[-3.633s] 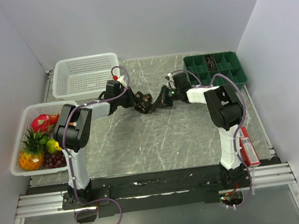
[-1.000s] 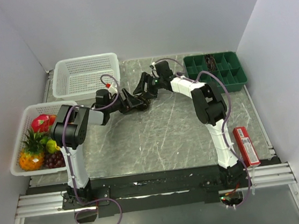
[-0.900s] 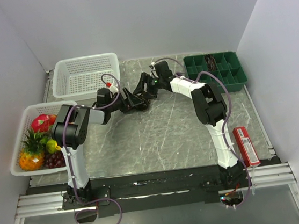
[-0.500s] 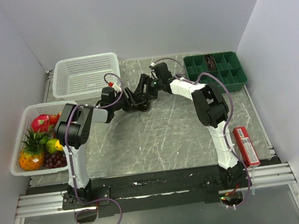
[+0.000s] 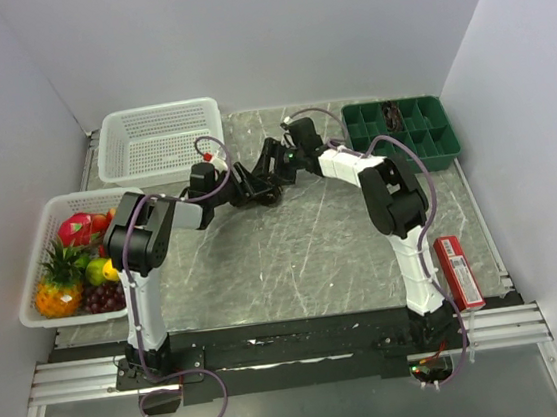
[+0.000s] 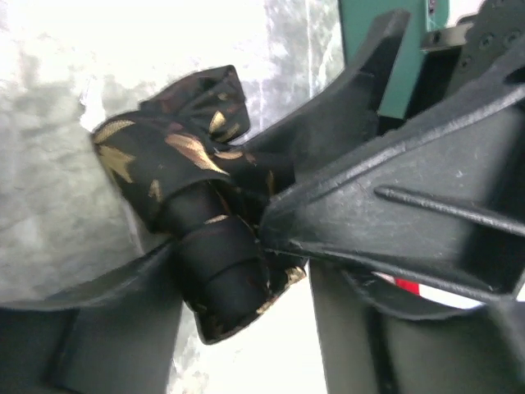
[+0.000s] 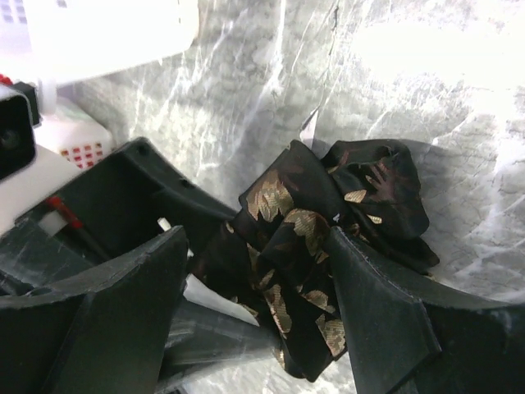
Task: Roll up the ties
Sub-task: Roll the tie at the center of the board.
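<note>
One dark tie with tan leaf-like markings lies bunched and partly rolled on the marble tabletop, where both grippers meet. In the left wrist view the tie's rolled end rests against one finger of my left gripper, with a bright gap to the other finger. My left gripper is open. My right gripper comes in from the opposite side, also open. In the right wrist view the tie leans on the right-hand finger of the right gripper, apart from the left-hand one.
An empty white basket stands at the back left. A second basket holding fruit sits at the left edge. A green compartment tray is at the back right, and a red box lies near the right arm's base.
Over the last seconds both grippers opened, and the right one moved left and farther back. In the last second the left wrist edged right toward the bundle; the right arm hardly moved.
</note>
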You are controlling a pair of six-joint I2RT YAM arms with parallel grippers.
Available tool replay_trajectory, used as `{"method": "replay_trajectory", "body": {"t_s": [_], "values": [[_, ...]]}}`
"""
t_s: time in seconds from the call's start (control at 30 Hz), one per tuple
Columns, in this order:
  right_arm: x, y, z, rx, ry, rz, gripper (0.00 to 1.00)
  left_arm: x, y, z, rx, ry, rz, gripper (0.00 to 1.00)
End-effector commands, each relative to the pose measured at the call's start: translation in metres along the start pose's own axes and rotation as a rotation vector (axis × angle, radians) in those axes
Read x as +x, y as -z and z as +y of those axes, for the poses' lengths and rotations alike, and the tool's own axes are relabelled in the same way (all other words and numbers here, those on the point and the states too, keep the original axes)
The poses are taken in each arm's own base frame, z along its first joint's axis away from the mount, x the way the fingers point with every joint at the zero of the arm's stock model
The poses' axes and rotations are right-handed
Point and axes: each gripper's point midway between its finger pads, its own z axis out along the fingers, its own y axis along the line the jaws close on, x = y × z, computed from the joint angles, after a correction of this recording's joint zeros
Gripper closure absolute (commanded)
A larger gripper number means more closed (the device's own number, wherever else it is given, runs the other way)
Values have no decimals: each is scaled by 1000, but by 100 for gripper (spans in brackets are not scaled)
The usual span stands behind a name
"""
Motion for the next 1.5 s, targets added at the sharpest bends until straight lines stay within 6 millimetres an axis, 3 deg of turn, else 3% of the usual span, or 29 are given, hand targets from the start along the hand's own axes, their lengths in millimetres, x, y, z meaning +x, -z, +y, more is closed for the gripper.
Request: {"method": "replay_trajectory", "body": {"t_s": [0.0,0.07,0.17,0.4,0.5,0.63,1.1,1.2,1.3,1.33,1.37,1.47], "values": [[60,4,-14,65,-64,166,22,8,0,-10,43,39,0,20],[61,9,-13,66,-67,162,22,7,4,-12,33,27,-8,10],[60,16,-9,59,-64,143,22,9,5,-5,-8,27,0,7],[58,26,-4,77,-75,112,24,9,4,18,-229,30,-67,9],[69,28,-11,71,-123,100,24,13,6,17,-196,65,-91,11],[66,33,-7,54,-142,56,24,19,4,17,-176,50,-73,11],[42,19,15,2,-85,82,24,23,-4,23,-229,-110,64,11],[40,16,18,-8,-79,91,24,17,-3,26,-261,-119,48,16],[44,13,19,-18,-94,102,24,17,-5,32,-292,-109,45,33],[46,13,23,-36,-94,114,24,17,-6,32,-296,-107,42,45],[47,12,26,-42,-95,120,24,19,-8,35,-299,-99,43,51],[51,10,27,-43,-97,136,24,21,-10,39,-302,-89,37,60]]}}
